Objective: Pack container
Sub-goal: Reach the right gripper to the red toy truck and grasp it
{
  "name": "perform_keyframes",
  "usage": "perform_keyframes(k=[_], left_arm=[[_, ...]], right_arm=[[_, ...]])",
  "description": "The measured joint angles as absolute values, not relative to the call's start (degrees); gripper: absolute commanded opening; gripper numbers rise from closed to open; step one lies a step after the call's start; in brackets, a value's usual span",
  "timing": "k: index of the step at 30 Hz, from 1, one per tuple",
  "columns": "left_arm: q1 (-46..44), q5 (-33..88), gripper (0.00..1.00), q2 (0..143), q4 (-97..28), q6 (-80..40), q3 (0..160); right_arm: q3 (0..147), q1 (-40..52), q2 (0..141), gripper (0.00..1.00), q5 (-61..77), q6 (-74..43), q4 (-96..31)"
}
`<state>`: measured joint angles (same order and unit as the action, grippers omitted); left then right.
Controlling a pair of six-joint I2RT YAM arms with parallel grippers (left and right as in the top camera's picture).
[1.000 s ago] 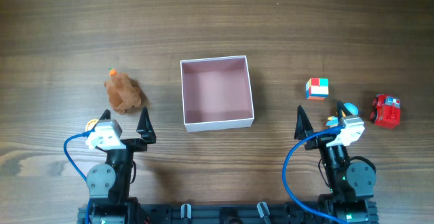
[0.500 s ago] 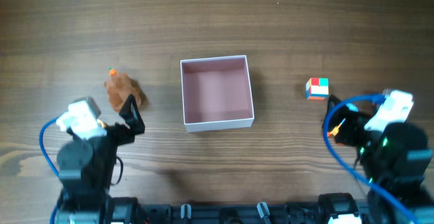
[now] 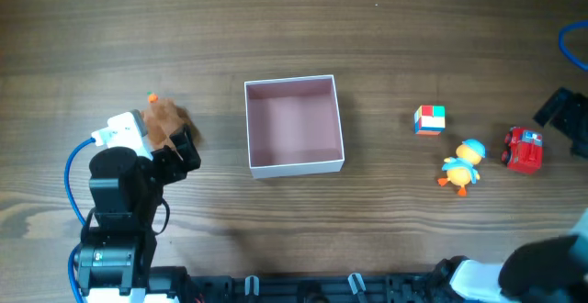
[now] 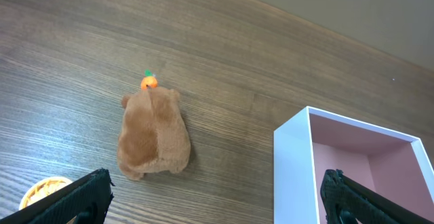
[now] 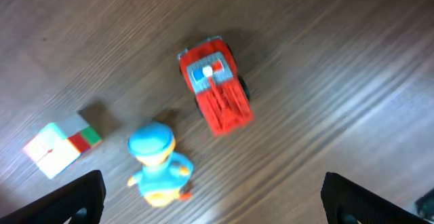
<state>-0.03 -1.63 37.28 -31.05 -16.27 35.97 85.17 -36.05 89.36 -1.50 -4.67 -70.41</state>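
The container [image 3: 296,166], a square white box with a pink inside, stands empty at the table's middle; its left wall shows in the left wrist view [image 4: 298,173]. A brown plush toy [image 3: 163,115] with an orange top lies to its left. My left gripper [image 3: 182,149] is open and empty, just in front of the plush [image 4: 152,132]. My right gripper [image 3: 565,115] is at the far right edge, open and empty [image 5: 213,200], above a red truck [image 5: 215,85], a yellow duck [image 5: 159,159] and a coloured cube [image 5: 61,142].
On the right of the table lie the cube [image 3: 429,119], the duck [image 3: 462,165] and the red truck [image 3: 523,150], close together. A yellow round object [image 4: 41,191] shows at the bottom left of the left wrist view.
My left arm has moved up a little and turned, close to the plush. My right arm has swung out to the far right edge, uncovering the duck and the truck.
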Motion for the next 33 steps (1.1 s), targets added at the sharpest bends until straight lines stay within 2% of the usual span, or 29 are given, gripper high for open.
perform_keyframes(k=[6, 16, 31, 33], left_arm=[[0.0, -1.6, 1.00, 37.3, -30.3, -16.3, 36.0], [0.0, -1.6, 1.00, 37.3, -29.3, -16.3, 36.0], [0.0, -1.6, 1.00, 37.3, -29.2, -16.3, 36.0], [0.0, -1.6, 1.00, 37.3, -29.2, -16.3, 36.0]], right_arm=[[81.2, -36.1, 96.5, 1.00, -1.3, -1.7, -63.2], [67.8, -36.1, 97.6, 0.99, -1.1, 1.0, -47.3], [63.3, -36.1, 97.6, 0.93, -0.4, 1.4, -40.9], [62.6, -36.1, 97.6, 0.90, -0.2, 1.6, -39.9]])
